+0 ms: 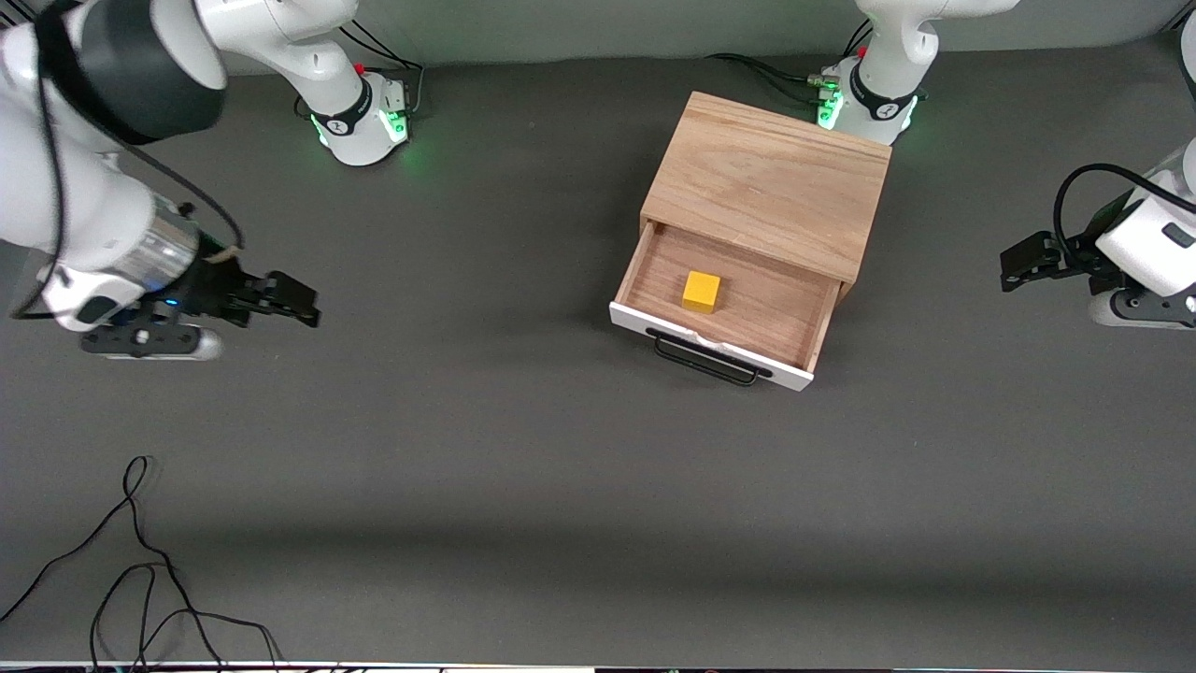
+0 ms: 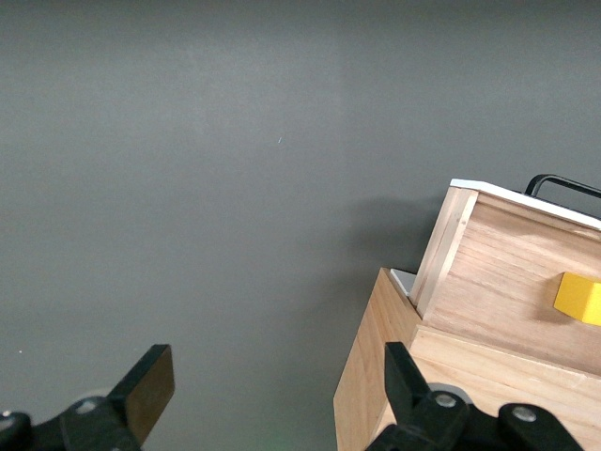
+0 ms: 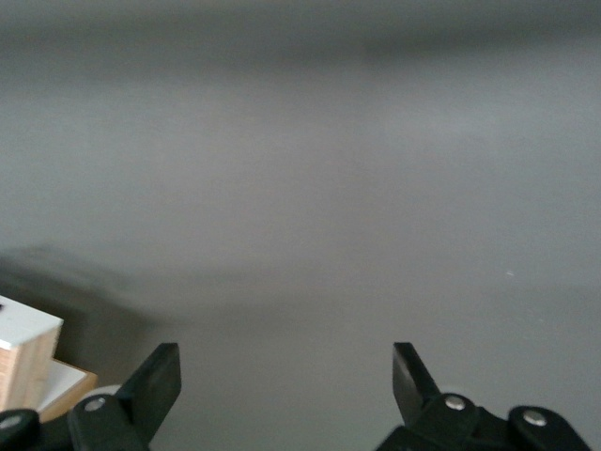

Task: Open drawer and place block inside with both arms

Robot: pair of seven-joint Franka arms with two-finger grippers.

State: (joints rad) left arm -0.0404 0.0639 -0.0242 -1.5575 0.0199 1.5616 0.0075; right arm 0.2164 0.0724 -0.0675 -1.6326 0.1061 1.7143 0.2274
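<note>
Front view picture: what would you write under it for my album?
Yellow block sits in the open drawer while the left gripper and right gripper hang open over the table.

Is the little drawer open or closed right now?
Open. The drawer is pulled out of the cabinet, so its wooden floor shows, with the yellow block sitting inside. Both arms wait off to the sides.
</note>
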